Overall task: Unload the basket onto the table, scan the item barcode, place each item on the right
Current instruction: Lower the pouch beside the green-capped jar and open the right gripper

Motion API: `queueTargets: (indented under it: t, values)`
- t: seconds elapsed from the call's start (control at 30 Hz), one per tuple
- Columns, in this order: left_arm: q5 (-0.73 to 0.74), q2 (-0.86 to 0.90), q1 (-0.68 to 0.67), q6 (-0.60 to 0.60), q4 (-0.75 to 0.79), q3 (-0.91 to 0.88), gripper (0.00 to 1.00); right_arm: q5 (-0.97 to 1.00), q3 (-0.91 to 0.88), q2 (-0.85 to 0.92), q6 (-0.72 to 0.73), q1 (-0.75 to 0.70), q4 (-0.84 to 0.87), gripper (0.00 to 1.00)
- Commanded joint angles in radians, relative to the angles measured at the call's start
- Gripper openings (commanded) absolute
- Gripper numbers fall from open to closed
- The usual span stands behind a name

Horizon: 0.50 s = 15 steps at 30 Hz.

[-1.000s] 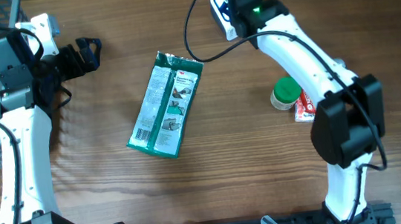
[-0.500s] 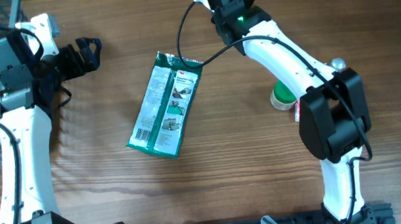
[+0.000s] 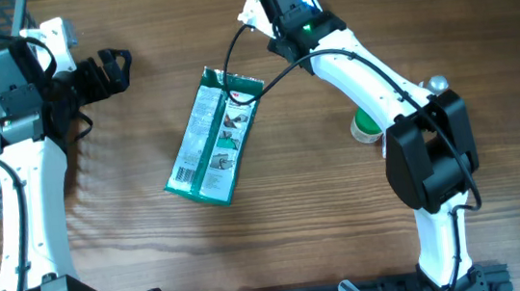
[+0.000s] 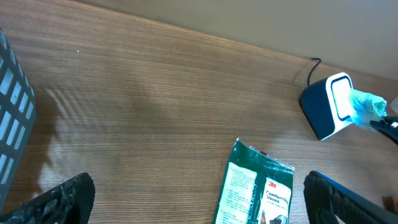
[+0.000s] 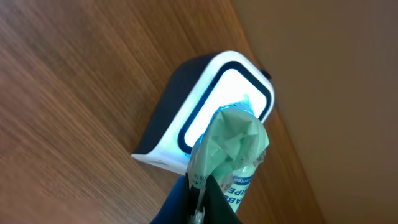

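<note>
Right wrist view: the right gripper (image 5: pixel 198 198) is clamped on the lower end of a pale green packet (image 5: pixel 231 144), holding it just in front of the lit window of the scanner (image 5: pixel 174 99) — at the top centre of the overhead frame. The left gripper (image 3: pixel 119 68) hangs at upper left, fingers wide apart, holding nothing. A green glove pack (image 3: pixel 214 136) lies flat mid-table — apart from both grippers.
</note>
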Motion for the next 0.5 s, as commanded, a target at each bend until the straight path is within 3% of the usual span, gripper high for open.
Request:
queueTargets:
  t: [0.0, 0.2, 0.33, 0.47]
  values:
    - [0.008, 0.003, -0.001, -0.009, 0.002, -0.003, 1.0, 0.034, 0.003, -0.06, 0.077, 0.0, 0.0, 0.04]
    - [0.008, 0.003, -0.001, -0.009, 0.002, -0.003, 1.0, -0.151, 0.003, -0.251, 0.139, -0.001, -0.227, 0.04]
    - [0.008, 0.003, -0.001, -0.009, 0.002, -0.003, 1.0, -0.387, 0.003, -0.291, 0.281, -0.001, -0.513, 0.04]
    - [0.008, 0.003, -0.001, -0.009, 0.002, -0.003, 1.0, -0.586, -0.051, -0.288, 0.307, -0.001, -0.763, 0.04]
